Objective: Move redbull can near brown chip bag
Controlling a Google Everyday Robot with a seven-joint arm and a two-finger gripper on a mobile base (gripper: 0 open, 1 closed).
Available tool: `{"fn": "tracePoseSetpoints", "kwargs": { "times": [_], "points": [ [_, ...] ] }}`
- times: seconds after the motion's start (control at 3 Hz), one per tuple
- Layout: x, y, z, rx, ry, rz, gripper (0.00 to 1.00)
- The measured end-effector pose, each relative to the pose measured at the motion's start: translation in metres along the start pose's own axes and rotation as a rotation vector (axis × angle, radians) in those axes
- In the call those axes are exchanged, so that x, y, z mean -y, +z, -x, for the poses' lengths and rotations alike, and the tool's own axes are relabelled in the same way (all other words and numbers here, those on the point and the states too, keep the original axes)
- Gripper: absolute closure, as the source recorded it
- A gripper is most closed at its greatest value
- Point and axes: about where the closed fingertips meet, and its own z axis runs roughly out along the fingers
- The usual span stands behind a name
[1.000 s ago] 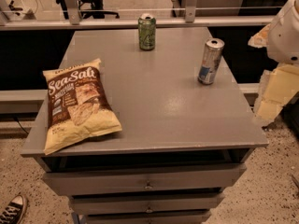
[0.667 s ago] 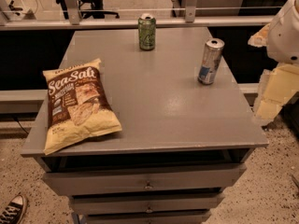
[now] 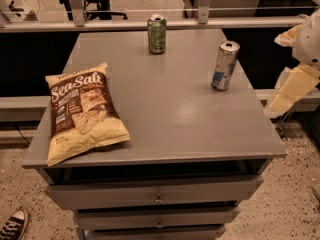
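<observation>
Redbull can (image 3: 224, 65) stands upright on the grey desk (image 3: 170, 119), right of the frame's centre, near the desk's right edge. Brown chip bag (image 3: 82, 116) lies flat at the left, by the desk's front corner, well apart from that can. A green can (image 3: 156, 34) stands at the upper middle. The gripper (image 3: 290, 89) hangs at the frame's right edge, beside the desk and apart from the redbull can; it is open.
</observation>
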Motion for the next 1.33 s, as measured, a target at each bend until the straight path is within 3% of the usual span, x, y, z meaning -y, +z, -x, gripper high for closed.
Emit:
{"fn": "tracePoseSetpoints", "kwargs": {
  "times": [0.67, 1.33],
  "points": [
    [0.055, 0.057, -0.005, 0.27, 0.119, -0.029, 0.0],
    [0.08, 0.116, 0.018, 0.563, 0.203, 0.035, 0.0]
  ]
}}
